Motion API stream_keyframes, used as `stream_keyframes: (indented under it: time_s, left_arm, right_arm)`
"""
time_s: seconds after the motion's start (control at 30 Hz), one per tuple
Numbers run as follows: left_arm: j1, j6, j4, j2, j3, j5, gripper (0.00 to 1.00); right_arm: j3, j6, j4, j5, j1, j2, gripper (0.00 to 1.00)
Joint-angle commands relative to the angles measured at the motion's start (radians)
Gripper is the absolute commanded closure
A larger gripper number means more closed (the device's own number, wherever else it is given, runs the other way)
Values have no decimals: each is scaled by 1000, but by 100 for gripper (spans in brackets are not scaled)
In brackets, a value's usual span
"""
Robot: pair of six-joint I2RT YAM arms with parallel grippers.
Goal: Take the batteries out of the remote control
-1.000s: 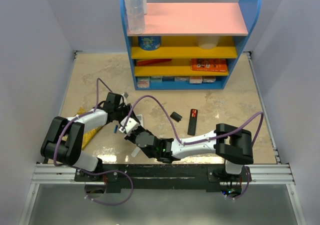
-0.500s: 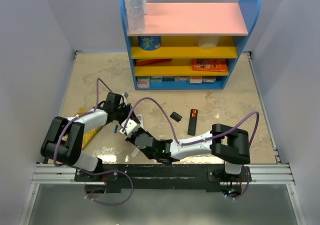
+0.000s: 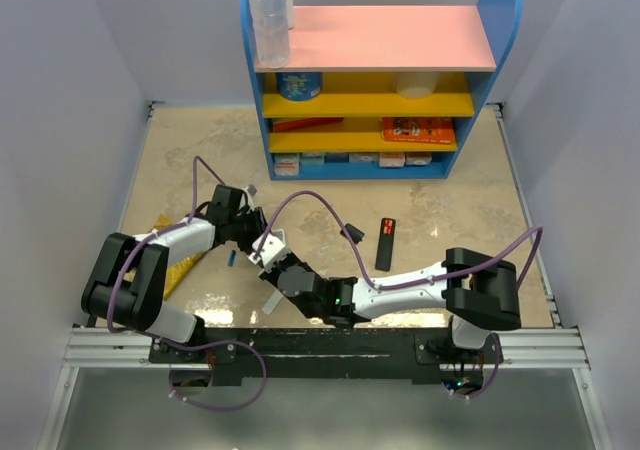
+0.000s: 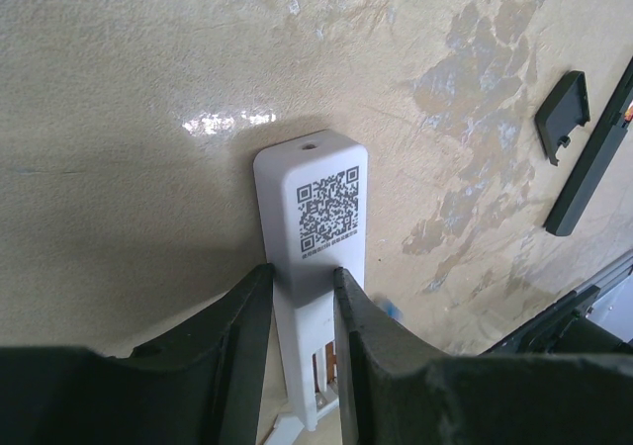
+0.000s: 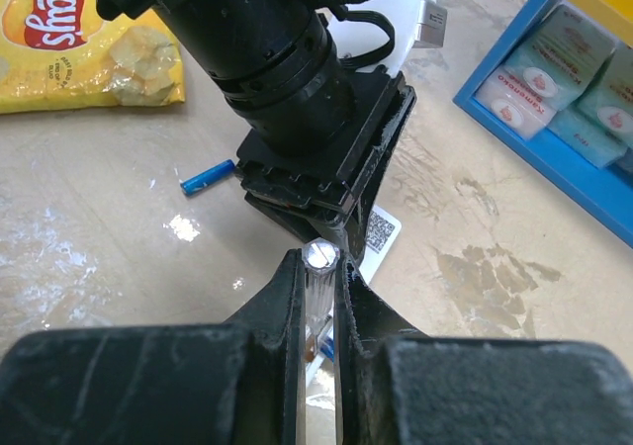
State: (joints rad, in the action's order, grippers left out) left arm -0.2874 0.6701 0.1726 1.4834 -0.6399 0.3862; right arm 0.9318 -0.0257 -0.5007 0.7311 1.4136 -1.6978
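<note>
**CELLS: TINY, SLICK, APT TO ROLL**

Left: find 1 blue cell (image 5: pixel 208 176) loose on counter (image 5: pixel 99 227), near left hand (image 4: pixel 300 279). Next, clamping white remote (image 4: pixel 315 183) w/ that hand, QR side up, open bay (image 4: pixel 321 366) toward wrist; reddish glimpse inside, prob. a cell not yet out. Then pinching thin grey stick (image 5: pixel 319 256) w/ right hand (image 5: pixel 318 267), shut tight, tip near remote. Expect light, stiff, smooth cyls., likely spring-seated: pry at 1 end w/ stick, then grip across mid-body, not ends.
</note>
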Motion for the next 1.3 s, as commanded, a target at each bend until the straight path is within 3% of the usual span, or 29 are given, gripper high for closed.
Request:
stream_keyframes:
  time_s: [0.0, 0.37, 0.6, 0.73, 0.97, 1.27]
  left_arm:
    - [1, -18, 27, 37, 5, -101, 66]
    - [-1, -23, 24, 38, -15, -86, 66]
    - [1, -53, 54, -26, -98, -49, 63]
    - [-1, -82, 94, -66, -182, -50, 57]
    - [-90, -103, 111, -103, -299, -125, 50]
    - [-246, -35, 13, -81, -322, -147, 51]
  right_arm:
    - [-8, -16, 48, 53, -2, 49, 100]
    - [4, -10, 62, 91, -5, 107, 100]
    - [59, 188, 344, 218, -64, 171, 100]
    - [-13, 300, 427, 214, -187, 301, 100]
    - [-152, 285, 412, 133, -465, 498, 100]
    - [-226, 325, 383, 79, -752, 504, 100]
